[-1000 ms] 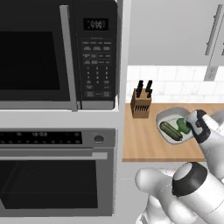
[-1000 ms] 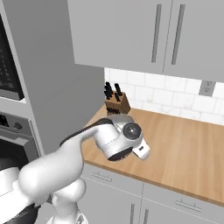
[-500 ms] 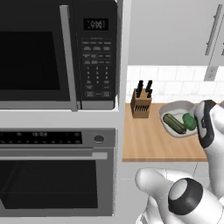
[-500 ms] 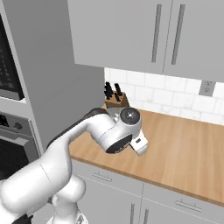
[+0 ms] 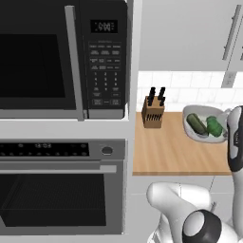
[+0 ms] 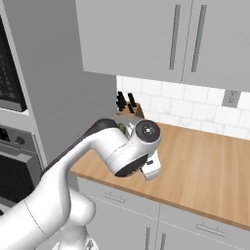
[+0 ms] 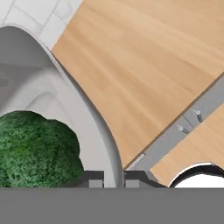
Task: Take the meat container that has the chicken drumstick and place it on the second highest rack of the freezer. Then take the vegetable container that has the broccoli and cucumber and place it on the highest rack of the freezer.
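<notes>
You have the bowl [image 5: 205, 124] in the gripper [image 7: 113, 177]: in the hand view the two dark fingertips [image 7: 94, 178] sit close together at the bottom with the bowl's pale rim running down between them, so the fingers are pinched on that rim. The bowl looks raised off the counter [image 5: 171, 152] in the left base view, hanging over the counter's back right part, near the white tiled wall [image 5: 190, 85], though how far off the wood it is you cannot tell. Inside it, the cucumber [image 5: 196, 124] lies tilted on the left and the broccoli [image 5: 214, 126] sits just beside it on the right, nearest the arm's wrist. In the hand view the broccoli [image 7: 37, 146] is pressed up against the bowl's inner wall [image 7: 65, 100], close to the fingers. A knife block [image 5: 153, 111] with dark handles stands at the back left corner of the counter, apart from the bowl. To the left of the counter you see the microwave [image 5: 61, 57] stacked over the black oven [image 5: 61, 190]. In the right base view the arm's wrist covers the bowl, and the counter [image 6: 205, 166] stretches away to the right below the upper cabinets [image 6: 185, 39].
</notes>
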Tool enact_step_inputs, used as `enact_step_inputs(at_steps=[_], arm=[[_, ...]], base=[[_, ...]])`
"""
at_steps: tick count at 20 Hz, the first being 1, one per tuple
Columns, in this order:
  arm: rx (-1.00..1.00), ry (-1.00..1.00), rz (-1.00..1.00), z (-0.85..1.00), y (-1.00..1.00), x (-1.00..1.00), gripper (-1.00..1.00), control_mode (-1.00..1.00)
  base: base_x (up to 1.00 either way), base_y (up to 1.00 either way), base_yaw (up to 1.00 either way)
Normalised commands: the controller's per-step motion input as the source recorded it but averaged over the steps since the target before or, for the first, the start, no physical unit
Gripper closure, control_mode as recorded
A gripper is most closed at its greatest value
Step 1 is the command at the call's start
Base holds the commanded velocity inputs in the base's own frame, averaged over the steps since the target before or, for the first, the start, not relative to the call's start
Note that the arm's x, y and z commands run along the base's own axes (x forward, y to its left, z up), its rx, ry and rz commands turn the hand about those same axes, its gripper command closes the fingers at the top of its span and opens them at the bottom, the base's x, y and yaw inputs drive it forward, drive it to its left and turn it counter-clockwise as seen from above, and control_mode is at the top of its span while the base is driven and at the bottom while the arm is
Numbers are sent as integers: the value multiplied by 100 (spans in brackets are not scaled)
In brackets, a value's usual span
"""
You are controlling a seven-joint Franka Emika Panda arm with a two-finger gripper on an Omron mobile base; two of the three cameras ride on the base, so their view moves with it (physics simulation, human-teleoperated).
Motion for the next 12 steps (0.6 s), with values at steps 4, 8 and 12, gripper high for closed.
enact_step_inputs(at_steps=[4, 8, 12], arm=[[6, 2, -14, 22, 36, -31, 100, -100], [1, 0, -7, 16, 28, -45, 100, -100], [0, -6, 0, 30, 27, -56, 100, -100]], base=[[0, 0, 0], [0, 0, 0], [0, 0, 0]])
